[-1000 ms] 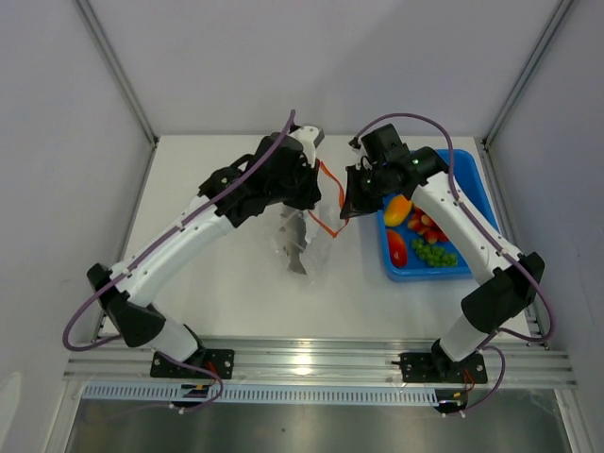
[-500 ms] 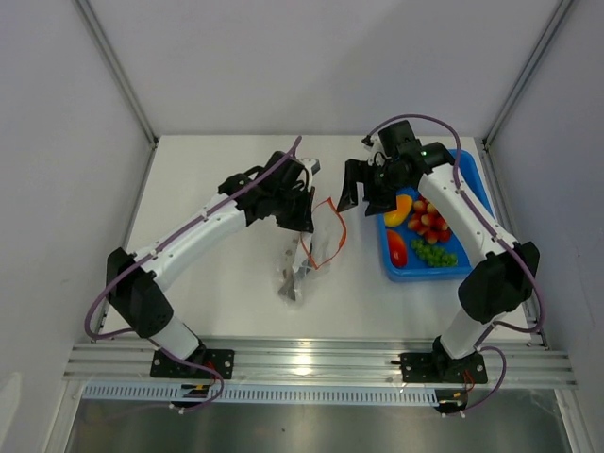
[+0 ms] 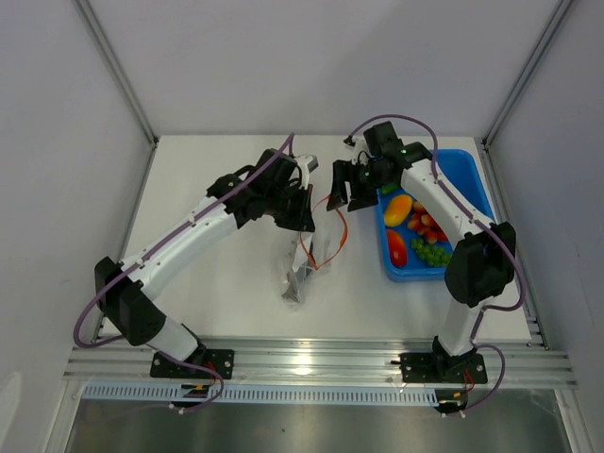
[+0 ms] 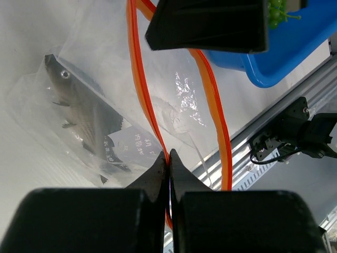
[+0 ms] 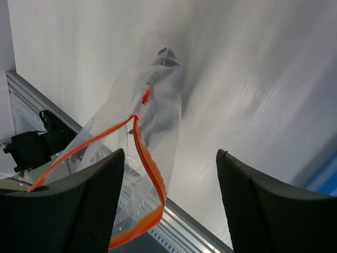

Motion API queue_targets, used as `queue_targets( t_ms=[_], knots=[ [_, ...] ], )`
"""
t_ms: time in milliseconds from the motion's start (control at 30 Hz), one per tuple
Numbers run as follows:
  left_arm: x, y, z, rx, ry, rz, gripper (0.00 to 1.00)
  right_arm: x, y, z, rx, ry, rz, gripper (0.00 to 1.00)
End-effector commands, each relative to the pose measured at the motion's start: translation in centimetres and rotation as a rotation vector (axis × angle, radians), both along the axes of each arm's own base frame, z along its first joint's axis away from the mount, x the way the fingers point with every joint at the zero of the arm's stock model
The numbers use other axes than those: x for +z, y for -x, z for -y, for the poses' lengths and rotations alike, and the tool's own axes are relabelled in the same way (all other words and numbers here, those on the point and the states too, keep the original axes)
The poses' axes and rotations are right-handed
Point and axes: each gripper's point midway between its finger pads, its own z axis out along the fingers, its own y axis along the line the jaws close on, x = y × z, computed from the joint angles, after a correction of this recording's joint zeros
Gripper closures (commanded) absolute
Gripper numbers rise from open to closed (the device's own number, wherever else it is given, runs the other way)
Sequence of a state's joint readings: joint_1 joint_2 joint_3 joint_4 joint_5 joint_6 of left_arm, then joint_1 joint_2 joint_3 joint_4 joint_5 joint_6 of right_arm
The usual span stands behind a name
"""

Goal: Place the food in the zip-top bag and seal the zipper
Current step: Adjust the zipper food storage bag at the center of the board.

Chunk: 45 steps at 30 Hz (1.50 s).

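My left gripper (image 3: pixel 304 219) is shut on the orange-red zipper (image 4: pixel 141 95) of the clear zip-top bag (image 3: pixel 296 269), which hangs from it down to the table. A grey fish (image 4: pixel 79 113) lies inside the bag. The zipper (image 3: pixel 340 241) gapes in an open loop. My right gripper (image 3: pixel 349 196) stands open just right of the loop and above it, holding nothing; in its wrist view the zipper (image 5: pixel 150 168) curls near its left finger (image 5: pixel 79 211). The rest of the food sits in the blue tub: mango (image 3: pixel 398 208), red pepper (image 3: pixel 397 248), grapes (image 3: pixel 432 253), cherry tomatoes (image 3: pixel 427 226).
The blue tub (image 3: pixel 464 165) stands at the right of the table, beside the right arm. White walls with metal posts close in the back and sides. An aluminium rail (image 3: pixel 311 359) runs along the near edge.
My right gripper has let go of the zipper, opened, and moved down a little. The bag has sunk lower and its mouth now sags in a loop from my left gripper.
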<state>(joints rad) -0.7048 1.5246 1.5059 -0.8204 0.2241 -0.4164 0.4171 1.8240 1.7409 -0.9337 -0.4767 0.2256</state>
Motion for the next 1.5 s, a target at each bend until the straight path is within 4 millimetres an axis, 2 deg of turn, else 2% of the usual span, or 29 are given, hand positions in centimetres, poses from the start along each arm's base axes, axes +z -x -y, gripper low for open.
queue_targets(
  t_ms=[0, 133, 233, 267, 300, 400, 467, 500, 533, 667, 700, 767, 833, 867, 900, 933, 967, 1000, 1033, 1100, 1133, 1167, 1200, 1233, 1267, 1300, 1400, 1433, 1467],
  knots=[
    [3.3, 0.6, 0.5, -0.033, 0.081, 0.06, 0.99, 0.5, -1.0, -2.1, 0.062, -0.055, 0.087, 0.29],
    [3.5, 0.7, 0.4, -0.037, 0.082, 0.063, 0.99, -0.2, -1.7, -2.9, 0.067, -0.079, 0.051, 0.39],
    [3.6, 0.6, 0.3, -0.036, 0.078, 0.071, 0.99, -0.9, -1.8, -3.4, 0.072, -0.07, 0.03, 0.69],
    [3.7, 0.6, 0.2, -0.032, 0.077, 0.076, 0.99, -0.7, -1.9, -3.4, 0.069, -0.06, 0.038, 0.96],
    [4.0, 0.5, -0.1, -0.017, 0.069, 0.083, 0.99, -0.5, -1.7, -3.2, 0.055, -0.043, 0.032, 1.0],
    [5.4, 0.6, -0.8, 0.013, 0.08, 0.111, 0.99, 3.9, -1.6, -3.4, 0.041, -0.015, 0.113, 1.0],
    [6.5, 1.0, -1.4, 0.035, 0.107, 0.144, 0.99, 8.9, -1.3, -3.7, 0.032, -0.063, 0.224, 1.0],
    [6.2, 1.1, -1.5, 0.04, 0.107, 0.143, 0.99, 10.3, -1.2, -4.0, 0.015, -0.102, 0.242, 1.0],
    [6.2, 0.9, -1.5, 0.043, 0.113, 0.15, 0.99, 11.4, -0.9, -3.9, 0.01, -0.123, 0.259, 1.0],
    [3.8, 0.2, -1.3, 0.06, 0.053, 0.06, 0.99, 10.6, -0.1, -4.2, 0.024, -0.121, 0.151, 1.0],
    [3.8, 0.2, -1.4, 0.065, 0.048, 0.057, 0.99, 12.6, 0.8, -5.0, 0.048, -0.141, 0.179, 1.0],
    [3.8, -0.1, -1.5, 0.08, 0.049, 0.08, 1.0, 14.9, 1.9, -5.7, 0.056, -0.165, 0.249, 1.0],
    [2.9, -0.5, -2.0, 0.101, 0.024, 0.076, 0.99, 12.9, 1.9, -6.3, 0.04, -0.161, 0.225, 1.0],
    [1.9, -0.6, -2.1, 0.1, 0.008, 0.052, 0.99, 11.2, 1.8, -6.2, 0.023, -0.159, 0.176, 1.0],
    [0.0, -0.8, -1.9, 0.1, -0.025, -0.007, 0.99, 9.2, 1.8, -6.0, 0.011, -0.154, 0.097, 1.0],
    [-0.5, -1.0, -2.2, 0.115, -0.042, -0.039, 0.99, 7.3, 2.0, -5.7, 0.007, -0.149, 0.015, 1.0],
    [-0.7, -0.8, -2.5, 0.124, -0.06, -0.058, 0.99, 6.9, 2.9, -5.4, 0.012, -0.108, -0.023, 1.0],
    [1.1, -0.4, -2.3, 0.121, -0.024, -0.019, 1.0, 7.7, 2.7, -5.6, 0.023, -0.077, 0.029, 1.0],
    [2.6, -0.1, -2.1, 0.11, 0.011, 0.024, 0.99, 12.0, 3.3, -7.1, 0.067, -0.101, 0.176, 1.0],
    [5.3, 0.2, -1.7, 0.087, 0.095, 0.136, 1.0, 15.1, 2.6, -6.6, 0.031, -0.074, 0.312, 1.0],
    [5.3, 0.1, -1.6, 0.088, 0.105, 0.144, 0.99, 15.4, 2.5, -6.5, 0.016, -0.094, 0.305, 1.0],
    [4.5, -0.2, -1.6, 0.094, 0.091, 0.13, 0.99, 13.7, 1.0, -5.5, -0.02, -0.103, 0.25, 1.0],
    [2.6, -0.3, -2.2, 0.104, 0.048, 0.074, 0.99, 12.0, 1.3, -5.6, -0.032, -0.132, 0.147, 1.0],
    [-0.3, -0.7, -1.8, 0.099, -0.011, -0.021, 0.99, 9.2, 1.0, -5.2, -0.051, -0.115, 0.052, 1.0],
    [-1.6, -0.3, -2.3, 0.111, -0.06, -0.087, 0.99, 7.4, 1.6, -4.6, -0.057, -0.095, -0.039, 1.0],
    [-0.8, 0.0, -2.0, 0.101, -0.059, -0.092, 0.99, 7.6, 1.8, -4.8, -0.04, -0.084, -0.026, 1.0],
    [3.5, 1.2, -1.9, 0.072, 0.037, 0.1, 0.99, 13.8, 2.7, -6.5, -0.005, -0.113, 0.212, 1.0],
    [4.1, 0.8, -2.1, 0.089, 0.057, 0.149, 0.99, 14.9, 2.6, -6.1, -0.034, -0.125, 0.239, 1.0],
    [3.9, 0.4, -2.5, 0.11, 0.046, 0.157, 0.99, 14.7, 2.2, -6.0, -0.047, -0.145, 0.227, 1.0]
  ],
)
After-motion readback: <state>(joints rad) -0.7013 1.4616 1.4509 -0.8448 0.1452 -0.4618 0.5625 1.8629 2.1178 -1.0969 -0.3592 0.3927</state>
